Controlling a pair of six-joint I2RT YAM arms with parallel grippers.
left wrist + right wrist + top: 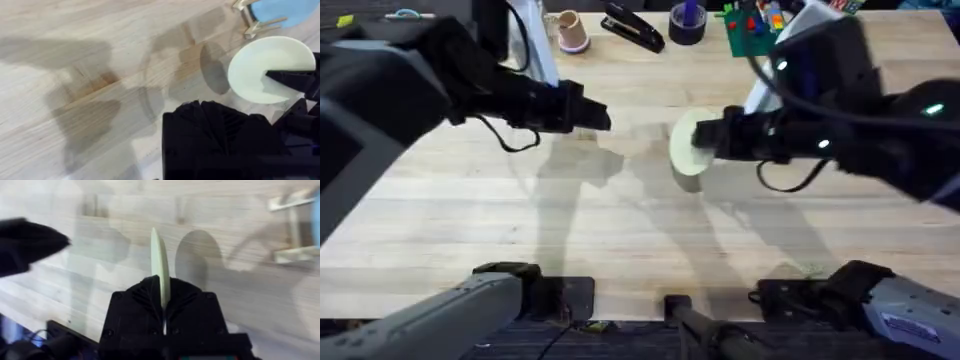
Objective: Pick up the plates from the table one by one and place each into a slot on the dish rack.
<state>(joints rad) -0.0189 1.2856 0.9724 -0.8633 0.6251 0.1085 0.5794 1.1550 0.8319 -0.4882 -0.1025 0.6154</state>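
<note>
My right gripper (708,137) is shut on the rim of the pale cream-yellow plate (687,148) and holds it on edge above the middle of the table (620,230). In the right wrist view the plate (160,260) stands edge-on between my gripper (162,300) fingers. The left wrist view has the same plate (260,65) with the right arm's fingers (292,80) clamped on it, and beyond it the dish rack (255,25) with a teal-blue plate (282,10) in it. The rack's sticks (295,230) lie just past the held plate. My left gripper (595,118) hovers left of the plate, shut and holding nothing.
Along the table's back edge stand a pink cup (570,30), a black stapler (633,28), a dark tape roll (687,25) and a green brick baseplate (755,30). Both arm bases sit at the near edge.
</note>
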